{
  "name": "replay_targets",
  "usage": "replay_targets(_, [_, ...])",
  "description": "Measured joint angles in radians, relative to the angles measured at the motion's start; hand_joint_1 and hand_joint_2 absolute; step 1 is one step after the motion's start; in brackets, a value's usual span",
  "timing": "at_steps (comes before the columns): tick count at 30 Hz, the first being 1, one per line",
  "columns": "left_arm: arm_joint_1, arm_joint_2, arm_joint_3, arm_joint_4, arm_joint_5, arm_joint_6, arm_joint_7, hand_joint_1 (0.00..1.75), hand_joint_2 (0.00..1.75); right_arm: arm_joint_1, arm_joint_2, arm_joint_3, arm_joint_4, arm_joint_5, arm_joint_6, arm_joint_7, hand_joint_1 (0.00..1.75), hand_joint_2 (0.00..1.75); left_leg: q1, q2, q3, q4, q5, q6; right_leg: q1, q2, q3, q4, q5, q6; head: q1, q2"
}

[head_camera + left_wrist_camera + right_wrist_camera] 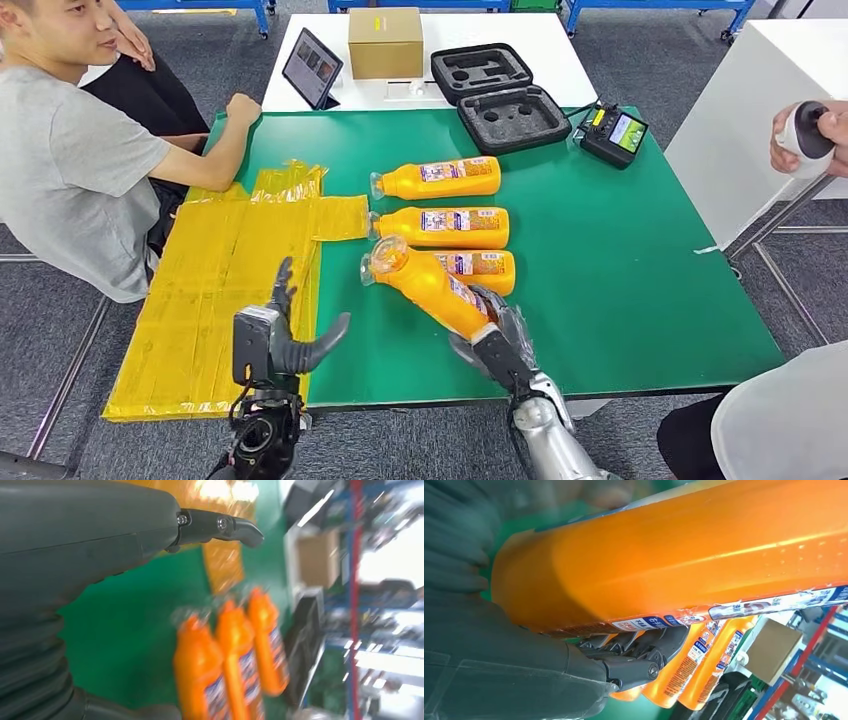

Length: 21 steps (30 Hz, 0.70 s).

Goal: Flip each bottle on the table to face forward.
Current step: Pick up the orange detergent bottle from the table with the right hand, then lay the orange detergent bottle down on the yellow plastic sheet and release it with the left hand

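Over green table, R hand grips tilted bottle at base; L hand spread, holding nothing.

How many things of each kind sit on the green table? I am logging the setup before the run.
Orange bottles: 4, one held by the right hand, three lying
Yellow sheet: 1
Black foam case: 1
Black screen device: 1
Total: 7

Four orange bottles with clear caps occupy the green table. Three lie flat in a row: far bottle, middle bottle, near bottle. The fourth bottle is tilted, cap raised.
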Motion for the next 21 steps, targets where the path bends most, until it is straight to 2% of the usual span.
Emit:
replay_targets(6, [-0.002,-0.002,-0.043,0.039,0.044,-0.092,0.025,0.00,1.75,0.048,0.008,0.032,-0.082,-0.073,-0.048,-0.002,1.75,1.75,0.000,-0.002,-0.008,0.000,0.001,0.001,0.000,-0.001,-0.007,0.001,0.000,0.000,0.000,0.000])
replay_targets(13, [-0.018,-0.001,-0.104,0.057,0.067,-0.235,0.053,0.00,1.75,0.052,0.008,0.057,-0.090,-0.117,-0.081,-0.001,1.75,1.75,0.000,-0.005,-0.014,0.000,0.001,0.001,0.000,-0.004,-0.011,0.001,0.000,0.001,0.000,0.000])
replay_targets(21, [-0.032,-0.001,-0.121,0.057,0.077,-0.231,0.052,0.00,1.75,0.052,0.011,0.091,-0.090,-0.130,-0.092,-0.001,1.75,1.75,-0.001,-0.005,-0.016,0.000,0.001,0.001,0.000,-0.005,-0.013,0.001,0.000,0.001,0.000,0.000])
